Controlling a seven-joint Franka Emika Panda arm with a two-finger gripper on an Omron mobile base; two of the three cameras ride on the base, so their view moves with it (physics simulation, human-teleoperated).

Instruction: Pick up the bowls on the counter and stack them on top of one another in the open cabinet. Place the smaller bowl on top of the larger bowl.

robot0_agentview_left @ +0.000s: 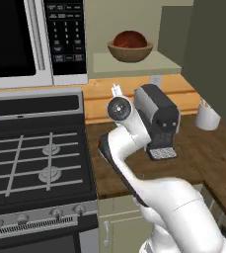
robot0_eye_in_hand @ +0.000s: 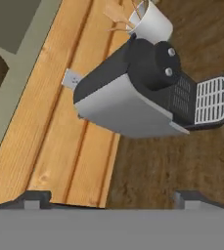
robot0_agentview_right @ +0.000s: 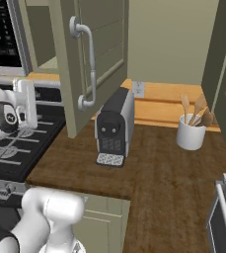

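Observation:
The larger tan wooden bowl (robot0_agentview_left: 130, 52) stands on the shelf (robot0_agentview_left: 149, 64) of the open cabinet. The smaller reddish-brown bowl (robot0_agentview_left: 129, 38) rests inside it, rising above its rim. The cabinet's door (robot0_agentview_right: 104, 44) is swung open over the counter (robot0_agentview_left: 198, 148). My gripper (robot0_eye_in_hand: 111, 199) is open, its fingertips (robot0_eye_in_hand: 33, 198) set wide apart with nothing between them. It hangs above the counter below the shelf and looks down on the coffee machine and the plank backsplash, well apart from the bowls.
A black and silver coffee machine (robot0_agentview_left: 156, 121) stands on the counter under my hand. A white holder with wooden utensils (robot0_agentview_right: 191, 131) sits at the back right. The gas stove (robot0_agentview_left: 35, 158) and microwave (robot0_agentview_left: 30, 39) lie to the left.

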